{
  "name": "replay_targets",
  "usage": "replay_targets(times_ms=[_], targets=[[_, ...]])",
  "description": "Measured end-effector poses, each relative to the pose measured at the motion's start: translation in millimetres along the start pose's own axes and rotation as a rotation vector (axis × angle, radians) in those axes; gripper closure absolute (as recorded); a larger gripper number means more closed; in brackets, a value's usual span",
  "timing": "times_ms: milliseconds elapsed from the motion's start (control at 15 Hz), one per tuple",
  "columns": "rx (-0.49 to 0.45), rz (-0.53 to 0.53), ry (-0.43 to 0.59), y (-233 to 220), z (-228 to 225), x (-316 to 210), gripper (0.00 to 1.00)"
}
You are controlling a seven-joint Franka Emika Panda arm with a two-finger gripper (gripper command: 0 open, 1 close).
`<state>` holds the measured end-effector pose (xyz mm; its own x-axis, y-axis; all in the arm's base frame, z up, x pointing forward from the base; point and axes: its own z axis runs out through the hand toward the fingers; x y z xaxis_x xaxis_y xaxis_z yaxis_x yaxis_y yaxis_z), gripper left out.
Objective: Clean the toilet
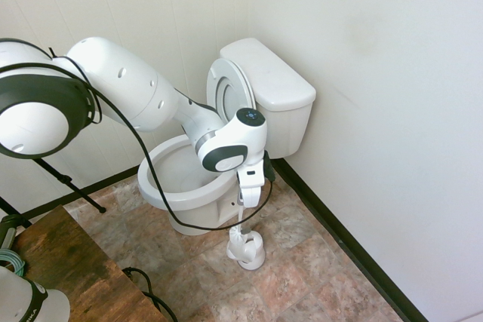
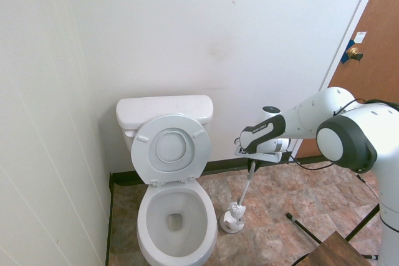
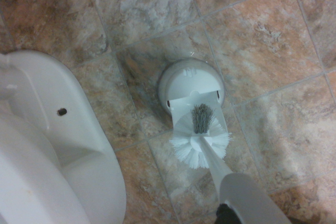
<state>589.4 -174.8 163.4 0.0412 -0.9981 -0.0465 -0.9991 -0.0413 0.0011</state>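
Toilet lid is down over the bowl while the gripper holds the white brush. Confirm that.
The lid is not down: the second exterior view shows it raised toward the tank. The gripper does hold the white brush.

the first exterior view looks down from high up, the second steeply from the opposite side; both share the white ceramic toilet (image 2: 177,222). the wrist view looks down close, its base at left.
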Motion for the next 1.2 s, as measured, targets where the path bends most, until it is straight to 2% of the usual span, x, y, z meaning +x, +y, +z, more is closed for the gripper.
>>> replay_targets(times_ms=[733, 1200], targets=[[-0.030, 0.016, -0.026, 2, 31, 20, 1.00], [-0.060, 0.037, -0.041, -37, 81, 30, 1.00]])
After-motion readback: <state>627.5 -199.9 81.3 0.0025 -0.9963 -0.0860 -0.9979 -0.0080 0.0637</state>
